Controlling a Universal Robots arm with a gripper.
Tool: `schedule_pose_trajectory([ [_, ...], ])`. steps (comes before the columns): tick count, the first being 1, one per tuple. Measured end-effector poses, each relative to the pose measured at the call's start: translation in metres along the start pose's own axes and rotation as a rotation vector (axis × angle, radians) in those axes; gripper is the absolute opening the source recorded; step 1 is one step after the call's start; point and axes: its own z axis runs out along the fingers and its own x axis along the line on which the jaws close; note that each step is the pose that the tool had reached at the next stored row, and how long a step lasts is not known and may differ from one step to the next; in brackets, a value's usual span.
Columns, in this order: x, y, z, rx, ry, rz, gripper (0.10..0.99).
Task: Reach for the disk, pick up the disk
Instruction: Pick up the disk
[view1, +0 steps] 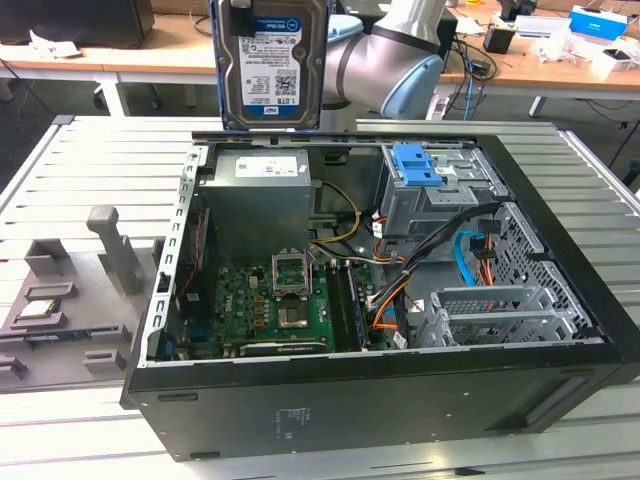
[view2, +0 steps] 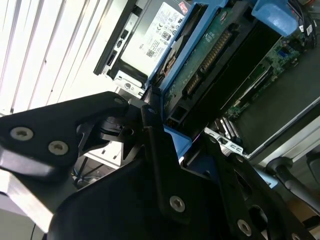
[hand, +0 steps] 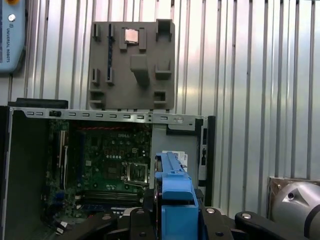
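- Disk (view1: 268, 65): hangs upright in mid-air in the exterior view, label side toward the camera, bright blue rails down both long edges.
- Sits above the far wall of the open computer case (view1: 400, 400), outside it and well apart from the drive cage (view1: 425, 210).
- Gripper (hand: 176, 216): clamped on the disk, with black fingers (hand: 145, 220) pressing in from either side of the blue rail in the first wrist view.
- In the second wrist view, the disk (view2: 210, 55) turns its underside to the camera, with a green circuit board and connector strip framed by blue plastic, just past the dark links of the gripper.
- Robot arm (view1: 385, 60): grey joint with a pale blue cap, just behind the disk, toward the exterior view's right.
- Computer case: lies on its side on the slatted metal tabletop (view1: 90, 170), side panel off and interior facing up.
- Holds a green motherboard (view1: 260, 300), a grey power supply (view1: 255, 190) near the far wall, and orange and blue cables (view1: 465, 255) running toward the drive cage.
- Blue latch (view1: 417, 165): rests on top of the drive cage, lower than the disk and toward the exterior view's right of it.
- Grey fixture tray (view1: 60, 300) (view1: 45, 293): lies on the tabletop at the exterior view's left of the case, apart from it, with a small flat chip in one recess.
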Motion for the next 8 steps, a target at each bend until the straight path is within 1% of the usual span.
schedule_pose_trajectory([
  [2, 0.0001, -0.0028, 0.0008, 0.0, -0.0001, 0.0, 0.369],
  [4, 0.0003, -0.0067, 0.0041, 0.0, 0.0006, 0.0, 0.369],
  [7, 0.0004, -0.011, 0.0059, 0.0, 0.0012, 0.0, 0.369],
  [8, 0.0005, -0.0137, 0.0069, 0.0, 0.0017, 0.0, 0.369],
])
